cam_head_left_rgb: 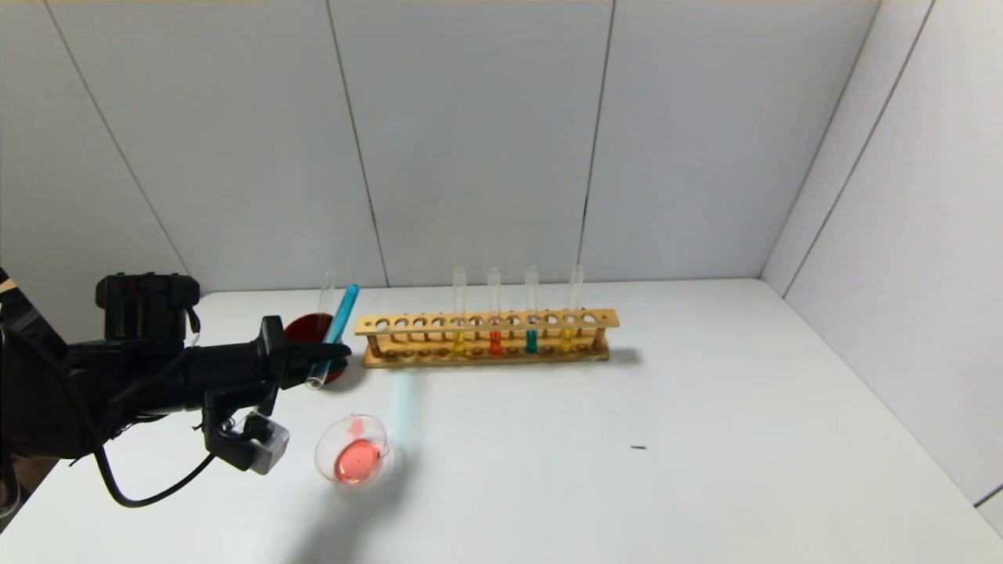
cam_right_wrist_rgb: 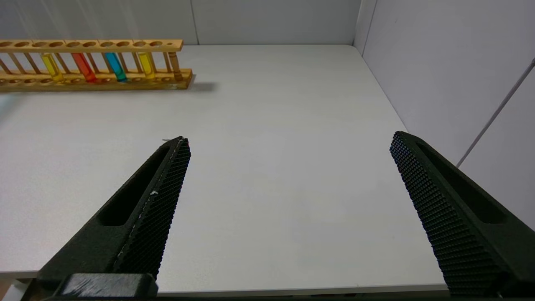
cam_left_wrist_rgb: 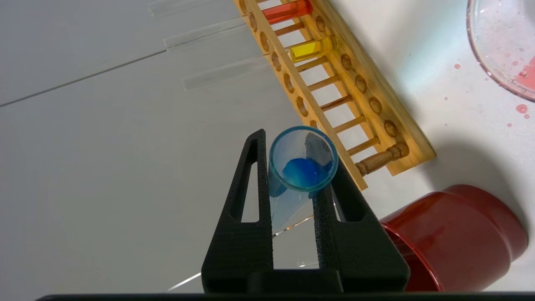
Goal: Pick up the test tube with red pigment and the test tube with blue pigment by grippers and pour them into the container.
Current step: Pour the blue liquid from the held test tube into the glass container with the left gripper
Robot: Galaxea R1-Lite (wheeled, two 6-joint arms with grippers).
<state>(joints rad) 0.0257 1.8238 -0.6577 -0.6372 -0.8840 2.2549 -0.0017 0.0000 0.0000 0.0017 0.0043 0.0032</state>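
While its two black fingers [cam_left_wrist_rgb: 259, 184] pinch a test tube with blue pigment [cam_head_left_rgb: 335, 333], the left gripper [cam_head_left_rgb: 325, 356] hangs just off the left end of the wooden rack [cam_head_left_rgb: 486, 338], in front of the dark red cup [cam_head_left_rgb: 313, 329]. The tube is tilted, its blue-filled end lower, toward the back wall, and its open mouth higher, toward the near side; in the left wrist view blue liquid shows through the tube's open mouth [cam_left_wrist_rgb: 303, 159]. A second, clear tube [cam_head_left_rgb: 325, 294] stands in the red cup just left of the blue one.

The container [cam_head_left_rgb: 353, 450], a low clear glass dish with a pool of red-pink liquid in it, sits on the white tabletop [cam_head_left_rgb: 627, 470] nearer than the rack's left end and below the gripper; small red droplets [cam_left_wrist_rgb: 520, 108] spot the tabletop beside its rim.

In the rack itself stand four tubes, all upright toward its right half: yellow [cam_head_left_rgb: 458, 338], then the test tube with red pigment [cam_head_left_rgb: 494, 338], then a teal-blue one [cam_head_left_rgb: 531, 337], then yellow again [cam_head_left_rgb: 566, 335]. The holes at the rack's left end are vacant.

The right gripper [cam_right_wrist_rgb: 288, 209] is out of the head view; its own camera shows the fingers spread wide apart over bare tabletop, well to the right of the rack and nearer than it, holding nothing.
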